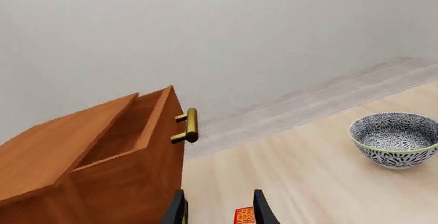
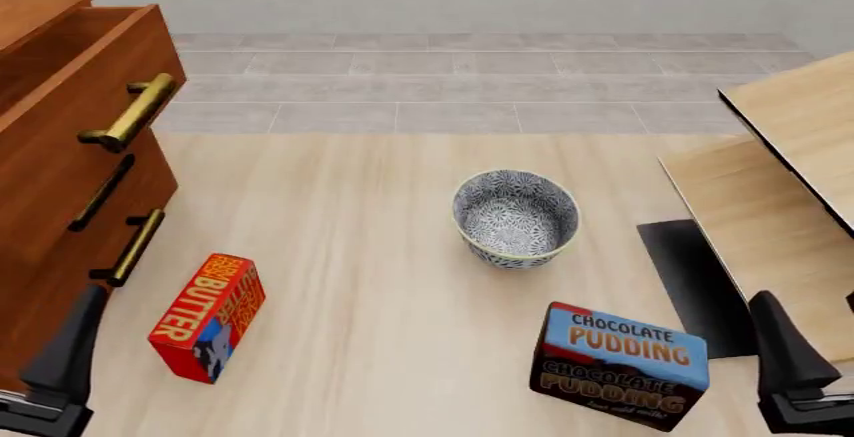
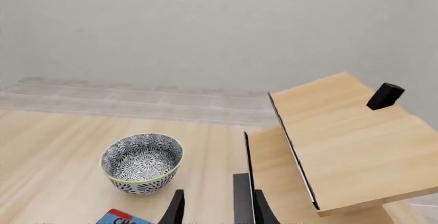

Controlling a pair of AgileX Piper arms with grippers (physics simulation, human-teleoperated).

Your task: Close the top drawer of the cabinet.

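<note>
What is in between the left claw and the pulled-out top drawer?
Nothing visible. The left claw sits low beside the tall reddish-brown wooden cabinet, with the open top drawer with the long brass bar handle above it. The red butter box lies off to the side, out of the way.

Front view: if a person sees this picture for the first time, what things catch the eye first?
First the tall reddish-brown cabinet at the far left, its top drawer pulled out and showing a brass handle. Then the patterned bowl in the middle of the table, with a red butter box to its front left and a chocolate pudding box to its front right.
</note>
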